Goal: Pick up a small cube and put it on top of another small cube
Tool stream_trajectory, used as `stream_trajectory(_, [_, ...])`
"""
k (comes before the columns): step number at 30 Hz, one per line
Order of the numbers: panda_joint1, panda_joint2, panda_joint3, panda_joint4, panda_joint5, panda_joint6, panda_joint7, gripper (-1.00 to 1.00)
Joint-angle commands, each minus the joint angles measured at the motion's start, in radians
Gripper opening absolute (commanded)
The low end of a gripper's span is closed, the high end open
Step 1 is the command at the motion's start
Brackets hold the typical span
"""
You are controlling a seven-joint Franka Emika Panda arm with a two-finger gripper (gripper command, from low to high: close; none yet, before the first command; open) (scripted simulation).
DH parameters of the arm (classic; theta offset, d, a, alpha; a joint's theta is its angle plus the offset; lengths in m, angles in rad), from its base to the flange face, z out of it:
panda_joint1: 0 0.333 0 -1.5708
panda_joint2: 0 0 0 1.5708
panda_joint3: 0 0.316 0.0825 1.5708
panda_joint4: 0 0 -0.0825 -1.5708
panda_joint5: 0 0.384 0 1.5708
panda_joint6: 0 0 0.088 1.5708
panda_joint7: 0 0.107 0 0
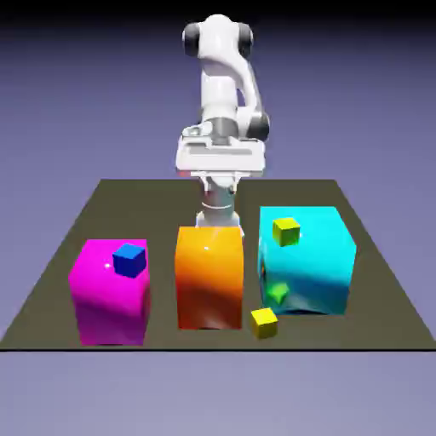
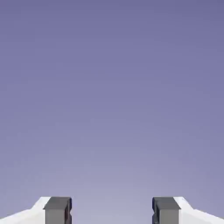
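While my claw [image 2: 112,212] hangs spread and empty, a clumsy descent could knock the small cube [image 1: 265,323] off the desk [image 1: 51,281].

The tool [image 2: 112,212] stands parted with apparently nothing between its fingertips [image 2: 57,210], only blue-violet backdrop [image 2: 112,87].
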Motion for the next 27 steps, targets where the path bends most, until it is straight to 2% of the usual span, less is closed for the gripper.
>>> stream_trajectory(1, [-0.003, 0.036, 0.011, 0.032, -0.007, -0.038, 0.005, 0.0])
stream_trajectory(27, [-0.079, 0.979, 0.304, 0.85, -0.202, -1.014, 0.131, 0.0])
